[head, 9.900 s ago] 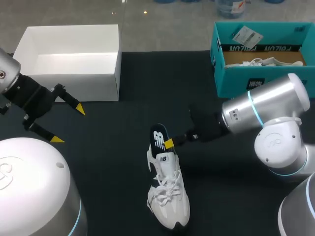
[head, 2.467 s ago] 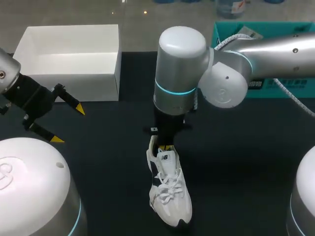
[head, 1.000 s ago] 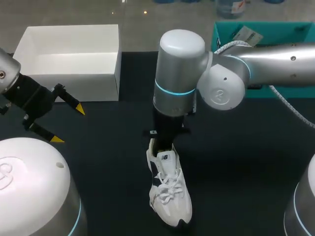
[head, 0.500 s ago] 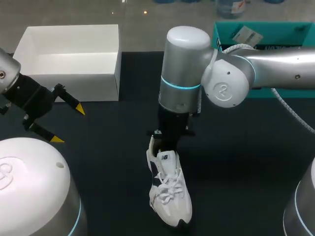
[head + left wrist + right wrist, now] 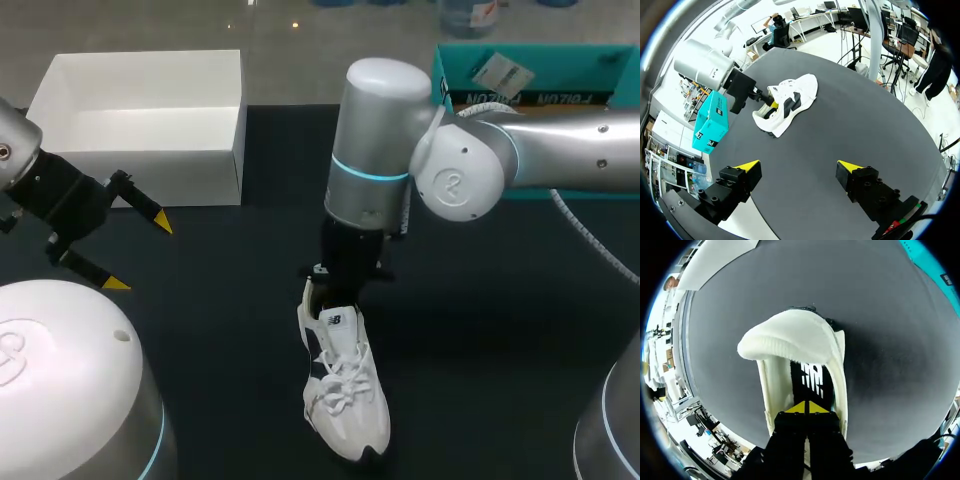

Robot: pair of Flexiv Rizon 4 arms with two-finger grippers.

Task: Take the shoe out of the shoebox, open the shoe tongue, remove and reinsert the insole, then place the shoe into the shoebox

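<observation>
White laced sneaker lies on the dark surface. The right gripper presses its fingers together over the black foam insole inside the sneaker. The left gripper has its fingers spread.

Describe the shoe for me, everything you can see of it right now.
The shoe is a white sneaker with a black side panel, white laces and a dark sole edge at the toe. It sits on the dark table, apparently upright, toe toward the robot, heel away. Its padded white tongue stands up next to the right gripper, the mouth is open and the black insole shows inside. The right gripper, fingers together, reaches into the heel opening with its tips at the insole. Nothing else touches the shoe.
</observation>
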